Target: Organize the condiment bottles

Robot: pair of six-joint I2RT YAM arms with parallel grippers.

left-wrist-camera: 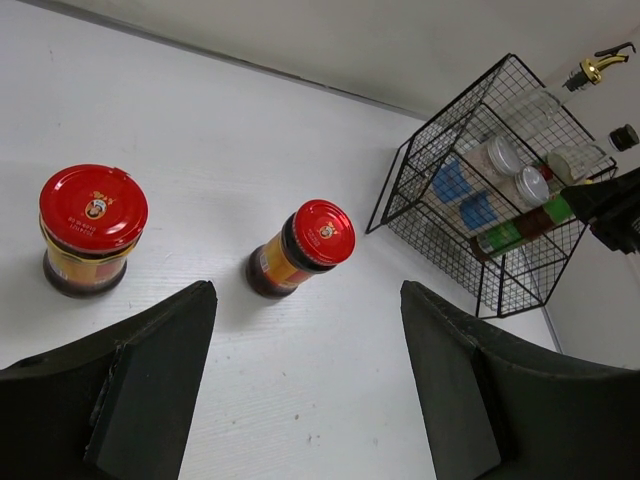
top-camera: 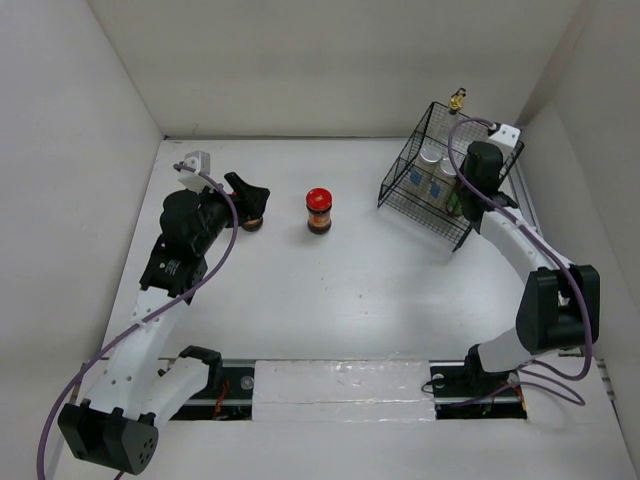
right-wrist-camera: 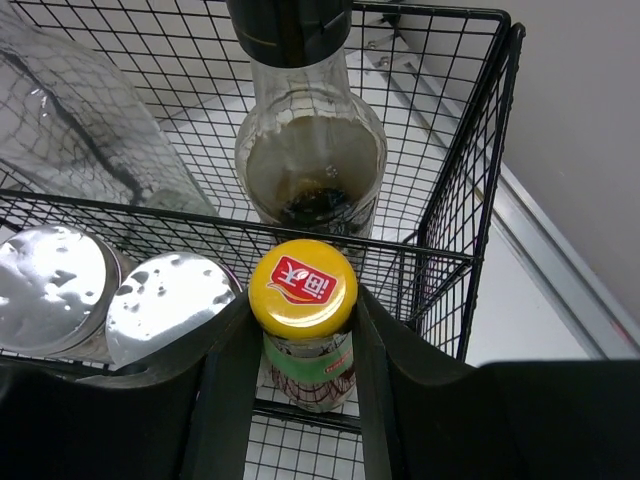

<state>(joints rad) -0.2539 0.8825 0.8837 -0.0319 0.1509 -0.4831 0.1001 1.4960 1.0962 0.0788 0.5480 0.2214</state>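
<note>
Two red-lidded dark jars stand on the table: one (top-camera: 318, 210) (left-wrist-camera: 300, 248) in the middle, the other (left-wrist-camera: 92, 230) partly under my left gripper (top-camera: 250, 195). That gripper (left-wrist-camera: 305, 312) is open and empty, above the table and short of both jars. My right gripper (top-camera: 462, 190) (right-wrist-camera: 303, 330) is inside the black wire basket (top-camera: 400, 185), shut on the yellow-capped bottle (right-wrist-camera: 303, 287) at its cap. Behind it stands the tall clear black-capped bottle (right-wrist-camera: 310, 140). Two silver-lidded shakers (right-wrist-camera: 50, 290) (right-wrist-camera: 170, 305) sit to its left. The clear gold-capped bottle (right-wrist-camera: 80, 120) (top-camera: 458, 100) stands at the back.
The basket (left-wrist-camera: 400, 190) (right-wrist-camera: 480, 130) stands at the far right, close to the right wall. White walls enclose the table on three sides. A white film-covered strip runs along the near edge (top-camera: 340, 385) between the arm bases.
</note>
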